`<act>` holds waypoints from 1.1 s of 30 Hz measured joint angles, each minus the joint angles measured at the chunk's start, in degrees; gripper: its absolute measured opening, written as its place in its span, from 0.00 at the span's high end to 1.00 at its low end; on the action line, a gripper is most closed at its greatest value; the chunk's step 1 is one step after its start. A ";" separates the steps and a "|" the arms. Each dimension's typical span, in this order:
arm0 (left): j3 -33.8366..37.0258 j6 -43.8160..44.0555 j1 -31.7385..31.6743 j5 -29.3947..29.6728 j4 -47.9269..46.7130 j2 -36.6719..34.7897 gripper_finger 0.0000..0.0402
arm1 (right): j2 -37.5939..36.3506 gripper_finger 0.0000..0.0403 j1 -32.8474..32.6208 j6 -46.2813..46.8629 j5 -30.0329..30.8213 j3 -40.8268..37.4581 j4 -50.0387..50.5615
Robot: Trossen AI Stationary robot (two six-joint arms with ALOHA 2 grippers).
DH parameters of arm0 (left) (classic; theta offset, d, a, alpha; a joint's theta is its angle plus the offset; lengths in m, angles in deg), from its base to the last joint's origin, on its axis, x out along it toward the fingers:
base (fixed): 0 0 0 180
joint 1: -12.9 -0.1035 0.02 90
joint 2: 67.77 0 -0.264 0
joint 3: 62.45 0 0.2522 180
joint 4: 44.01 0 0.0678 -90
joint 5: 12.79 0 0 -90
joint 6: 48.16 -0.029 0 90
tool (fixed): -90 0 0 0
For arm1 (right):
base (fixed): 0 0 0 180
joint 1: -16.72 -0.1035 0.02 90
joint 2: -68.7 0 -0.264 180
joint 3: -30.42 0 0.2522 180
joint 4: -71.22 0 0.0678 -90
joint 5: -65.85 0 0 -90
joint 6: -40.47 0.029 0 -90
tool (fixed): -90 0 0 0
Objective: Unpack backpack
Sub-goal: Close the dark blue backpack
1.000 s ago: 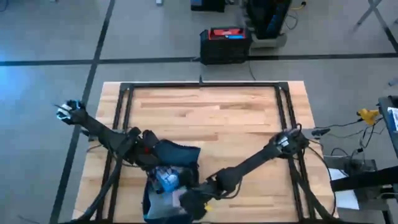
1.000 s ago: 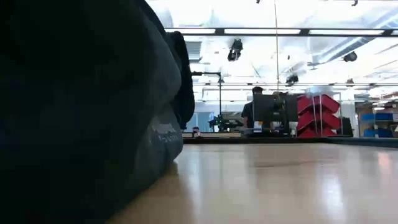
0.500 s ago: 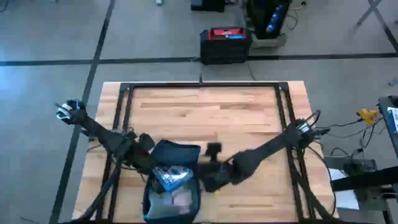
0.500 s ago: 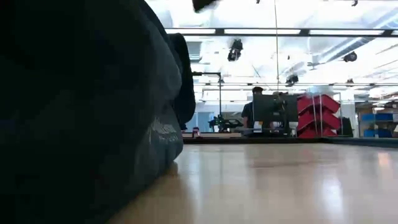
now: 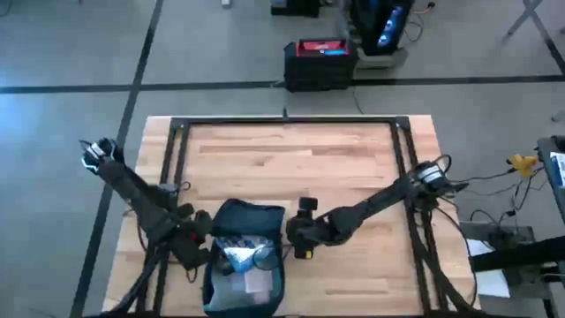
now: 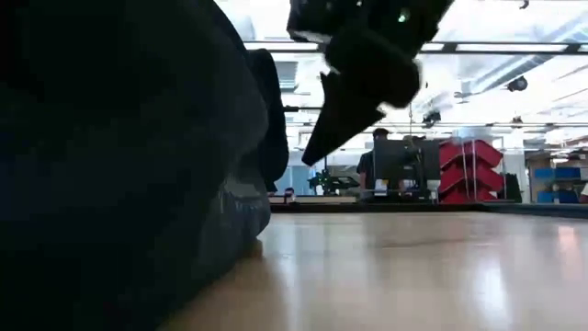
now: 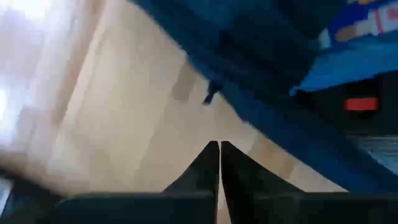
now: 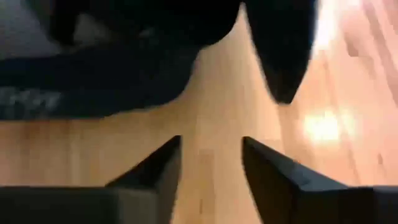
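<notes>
the open backpack sits at the counter's near edge, contents showing. the left tool, clenched on nothing, hangs just beside its left flank; the right tool, fingers parted with nothing between them, hovers just off its right side. a careless reach could nudge the bag over that edge. the far counter offers bare room.
</notes>
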 joint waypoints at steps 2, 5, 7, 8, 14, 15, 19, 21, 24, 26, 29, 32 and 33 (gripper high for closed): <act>2.96 -0.38 0.11 2.56 2.00 -0.11 1.00 | 0.14 0.90 0.45 -2.69 -0.04 -0.23 -2.31; 7.18 -1.36 0.12 7.51 5.17 -0.12 1.00 | 0.80 0.97 1.96 -6.73 -0.19 -0.19 -6.13; 9.28 -2.46 0.14 10.72 7.50 -0.07 1.00 | 1.25 0.95 3.49 -8.84 0.03 -0.21 -8.22; 10.03 -2.76 0.14 12.37 7.83 -0.05 1.00 | 1.42 0.95 4.27 -10.28 0.60 -0.21 -9.53; 9.89 -6.92 -0.22 23.42 6.58 -1.96 1.00 | 0.76 0.99 6.85 -22.65 6.89 0.19 -16.03; 9.27 -7.89 -0.44 25.58 6.45 -2.58 1.00 | 0.61 0.99 6.98 -24.44 6.89 0.76 -17.09; 5.76 -13.06 -0.65 31.74 6.36 -5.98 1.00 | 0.09 1.00 6.44 -30.21 5.77 4.84 -18.21; 3.45 -15.76 -0.63 32.34 6.47 -7.52 1.00 | 0.09 1.00 5.15 -32.29 5.37 6.72 -17.97; -0.08 -17.76 -0.39 31.94 6.63 -9.21 1.00 | 0.09 1.00 2.70 -35.43 5.19 9.14 -18.00; -2.16 -18.81 0.14 30.83 6.90 -9.39 1.00 | 0.09 1.00 0.87 -36.89 5.19 10.57 -18.05; -4.72 -21.38 1.34 28.29 8.96 -8.91 1.00 | 0.09 1.00 -2.25 -38.64 5.21 11.73 -17.98; -5.90 -24.78 3.55 25.27 14.04 -7.53 1.00 | 0.09 0.99 -5.67 -40.47 4.73 11.97 -17.95; -5.99 -26.10 4.37 23.91 16.35 -7.04 1.00 | 0.09 0.99 -6.70 -41.18 4.23 11.97 -17.86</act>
